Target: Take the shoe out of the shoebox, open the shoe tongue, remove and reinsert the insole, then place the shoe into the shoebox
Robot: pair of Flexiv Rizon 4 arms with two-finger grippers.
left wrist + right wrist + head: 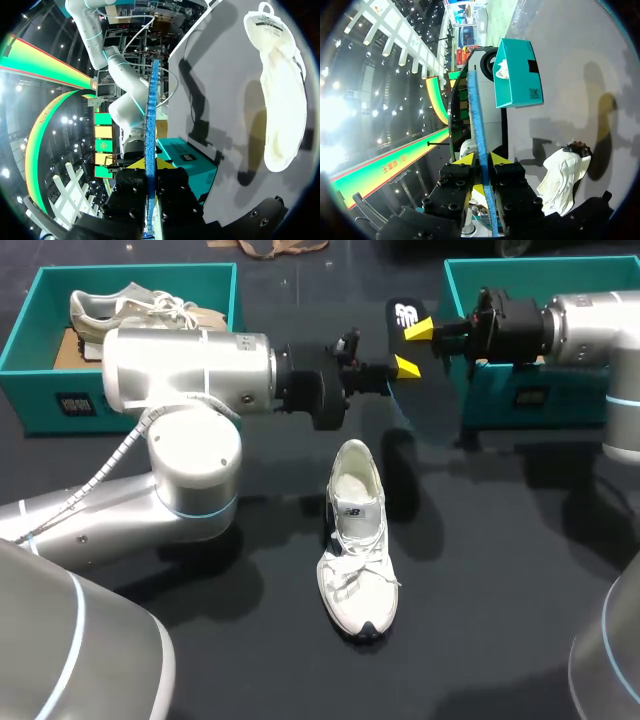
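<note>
The left gripper (151, 164) and the right gripper (481, 159) are both pinched on the insole (403, 312). It is judged light and floppy; a hold near its edge is advised.

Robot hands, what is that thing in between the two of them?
The insole. The head view shows it between the left hand and the right hand. Each wrist view shows it edge-on, pinched in that hand.
</note>
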